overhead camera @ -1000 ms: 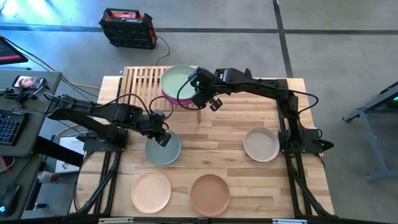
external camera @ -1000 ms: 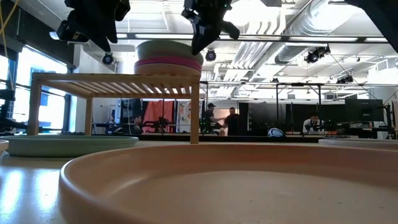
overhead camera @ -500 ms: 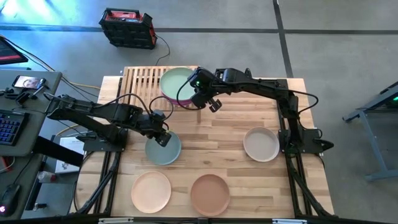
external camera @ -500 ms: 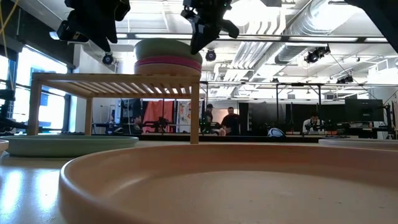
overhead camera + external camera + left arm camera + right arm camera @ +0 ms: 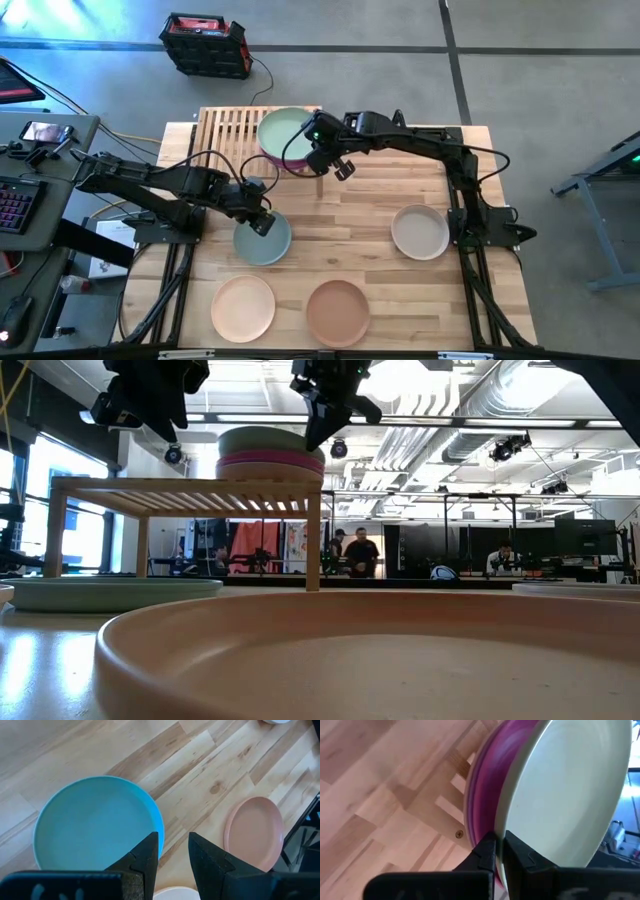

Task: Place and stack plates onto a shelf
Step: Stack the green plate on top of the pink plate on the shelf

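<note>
1. Mint-green plate lies topmost on a stack of plates at the right end of the shelf; magenta plate shows just under it, with at least one paler plate beneath. The stack lies flat and level, rims up. Being round, the plates have no long axis; the shelf's long side runs across the table's far edge, with bare slats to the left of the stack.
2. Right gripper hangs just beside the stack's right rim, above the shelf's corner post, fingers shut on the mint-green plate's rim, holding it. Judgement: it is placing the mint-green plate on the stack. Best done with a slow, level lowering, so the top one does not skate off.
3. Left gripper hovers over the near rim of the grey-teal plate on the tabletop, fingers spread with a gap between them, nothing pinched. Judgement: for the next pick, straddle the rim squarely before closing.
4. On the table, well apart: cream plate, brown plate, peach plate.
</note>
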Controlling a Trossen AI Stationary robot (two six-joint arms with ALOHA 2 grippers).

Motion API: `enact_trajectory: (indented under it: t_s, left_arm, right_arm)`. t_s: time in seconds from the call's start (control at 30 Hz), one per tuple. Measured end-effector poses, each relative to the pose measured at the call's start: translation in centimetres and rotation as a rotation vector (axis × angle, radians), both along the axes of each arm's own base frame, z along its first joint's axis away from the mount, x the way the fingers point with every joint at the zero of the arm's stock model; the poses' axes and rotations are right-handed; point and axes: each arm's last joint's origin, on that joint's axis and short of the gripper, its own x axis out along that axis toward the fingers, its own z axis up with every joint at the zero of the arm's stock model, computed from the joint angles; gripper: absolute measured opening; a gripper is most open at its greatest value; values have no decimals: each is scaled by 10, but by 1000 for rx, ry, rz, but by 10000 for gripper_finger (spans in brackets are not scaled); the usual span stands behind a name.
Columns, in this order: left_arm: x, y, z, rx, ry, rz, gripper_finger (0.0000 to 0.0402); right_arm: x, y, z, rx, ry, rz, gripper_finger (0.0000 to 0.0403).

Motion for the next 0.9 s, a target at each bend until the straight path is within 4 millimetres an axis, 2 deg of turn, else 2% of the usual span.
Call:
enact_trajectory:
  t_s: [0.9]
  left_arm:
    - [0,0,0,-1,0,0,97]
  right_arm:
    - [0,5,0,-23,10,-55,1]
